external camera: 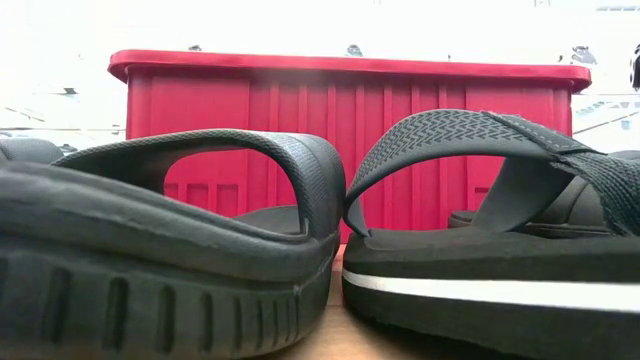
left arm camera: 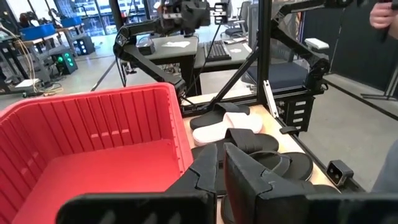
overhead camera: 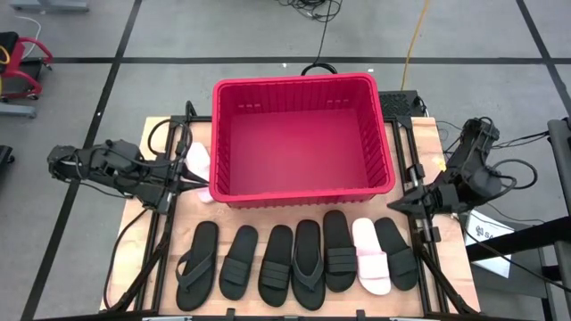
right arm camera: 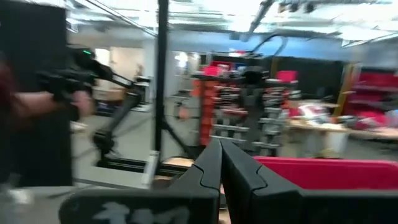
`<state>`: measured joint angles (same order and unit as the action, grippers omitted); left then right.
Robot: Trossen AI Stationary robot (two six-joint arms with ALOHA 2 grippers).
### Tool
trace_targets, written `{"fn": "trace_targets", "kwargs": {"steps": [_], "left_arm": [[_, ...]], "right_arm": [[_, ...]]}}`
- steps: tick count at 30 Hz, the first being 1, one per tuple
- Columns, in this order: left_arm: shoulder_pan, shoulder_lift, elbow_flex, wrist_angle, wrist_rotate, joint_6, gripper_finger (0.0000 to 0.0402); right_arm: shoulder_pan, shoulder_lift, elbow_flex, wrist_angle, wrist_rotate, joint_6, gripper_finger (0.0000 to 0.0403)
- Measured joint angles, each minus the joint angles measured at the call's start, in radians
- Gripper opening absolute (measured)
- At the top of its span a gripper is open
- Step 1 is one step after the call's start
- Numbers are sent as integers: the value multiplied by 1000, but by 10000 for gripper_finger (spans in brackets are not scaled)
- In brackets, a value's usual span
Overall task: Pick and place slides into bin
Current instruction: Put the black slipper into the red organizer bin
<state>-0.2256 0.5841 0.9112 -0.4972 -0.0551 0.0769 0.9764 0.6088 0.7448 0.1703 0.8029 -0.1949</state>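
The red bin stands at the table's far middle with nothing in it; it also shows in the low view and the left wrist view. Several slides lie flat, side by side, along the near edge: black wide-strap ones, two black flip-flops and one pale pink-white slide. Another pale slide lies on the table left of the bin. My left gripper is shut and empty at the bin's near left corner. My right gripper is shut and empty right of the bin, above the rightmost black slide.
Black frame rails and cables run along the table's left and right sides. Two black slides fill the low view. A person's hand shows beyond the table, and a person stands in the room.
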Motion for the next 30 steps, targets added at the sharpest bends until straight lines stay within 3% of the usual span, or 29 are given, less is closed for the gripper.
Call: {"fn": "trace_targets", "kwargs": {"steps": [6,13,17,24,30], "left_arm": [[0,0,0,72,0,-1,26],[0,0,0,158,2,-4,26],[0,0,0,167,10,-26,26],[0,0,0,167,10,-94,26],[0,0,0,166,-5,-52,26]], "right_arm": [[0,27,0,-62,-182,17,0],[-8,28,-1,-15,-154,-164,0],[-34,18,-1,24,-91,-139,0],[-140,11,6,52,-96,-114,0],[-235,51,104,-87,-106,-14,0]]}}
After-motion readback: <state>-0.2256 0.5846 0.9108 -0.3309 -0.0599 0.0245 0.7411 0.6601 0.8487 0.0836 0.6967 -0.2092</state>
